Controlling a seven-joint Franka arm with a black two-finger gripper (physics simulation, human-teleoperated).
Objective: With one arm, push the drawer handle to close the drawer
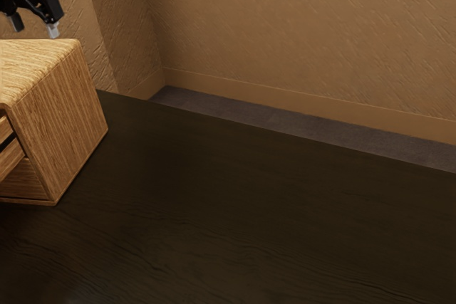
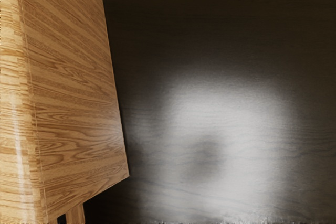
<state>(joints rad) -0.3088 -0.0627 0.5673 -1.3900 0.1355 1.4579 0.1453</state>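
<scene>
A light wooden cabinet (image 1: 60,122) stands at the exterior view's left edge, cut off by it. Low on its front, part of a drawer (image 1: 10,159) juts out past the side panel. Beyond the cabinet top, at the upper left, my black gripper (image 1: 34,27) hangs with its two fingers apart and nothing seen between them. In the wrist view the cabinet's grained side (image 2: 73,98) rises close by, and a short wooden piece (image 2: 76,214), perhaps part of the drawer, sticks out beyond its lower corner.
The dark table (image 1: 235,204) extends from the cabinet toward the exterior view's right. Behind its far edge are a strip of grey floor (image 1: 299,124) and a textured tan wall (image 1: 306,33). A bright reflection lies on the table (image 2: 236,124) beside the cabinet.
</scene>
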